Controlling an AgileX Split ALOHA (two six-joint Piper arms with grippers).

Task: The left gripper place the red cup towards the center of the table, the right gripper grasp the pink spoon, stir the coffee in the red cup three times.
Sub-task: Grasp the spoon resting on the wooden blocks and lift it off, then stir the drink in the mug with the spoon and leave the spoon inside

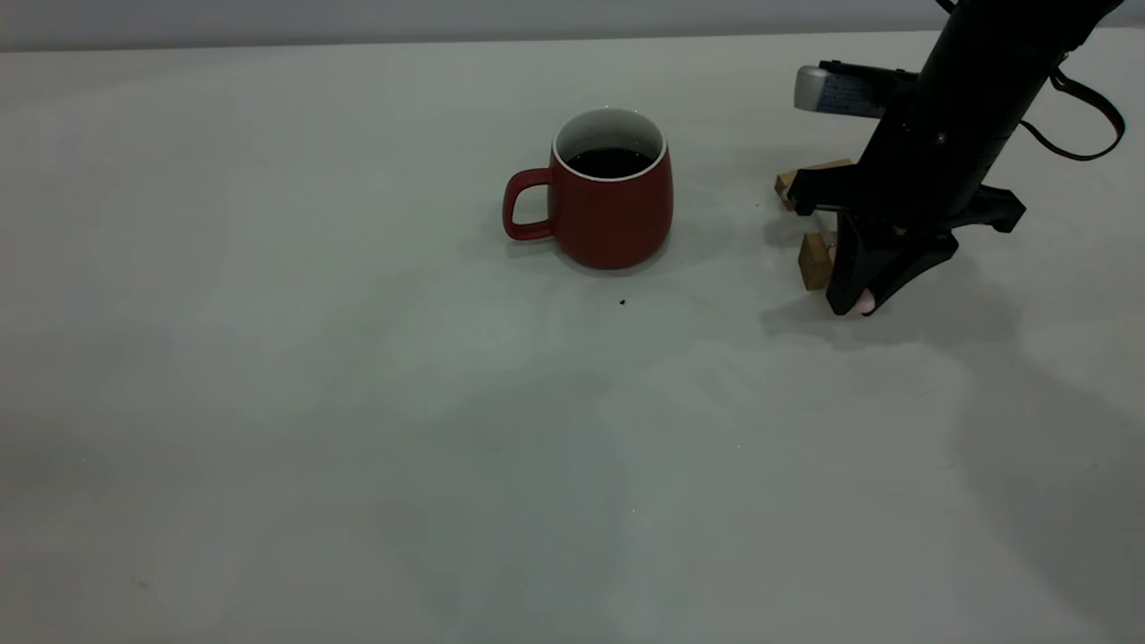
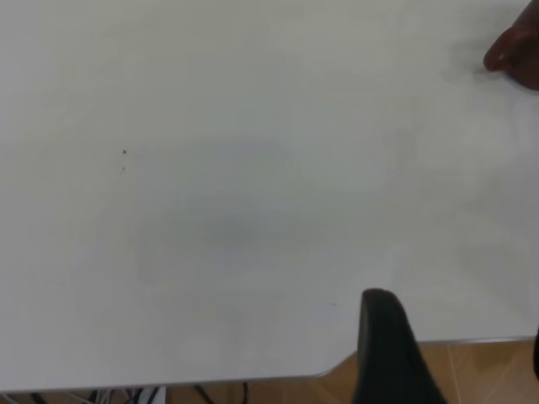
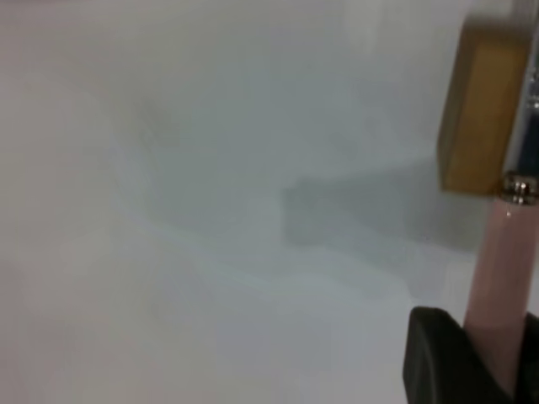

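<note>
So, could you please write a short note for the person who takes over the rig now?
Left gripper: back by the table's edge, holding nothing.
Right gripper: down at the spoon, fingers on either side of its pink handle; the spoon lies on two wooden blocks.
Cup with coffee: standing mid-table, so placing is done.
Left: lift spoon, stir three times.

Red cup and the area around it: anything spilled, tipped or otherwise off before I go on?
Nothing stands out. The red cup stands upright on the table, coffee level inside, no spill visible around it. One tiny dark speck lies just in front. The right gripper is down at the pink spoon beside the wooden blocks.
</note>
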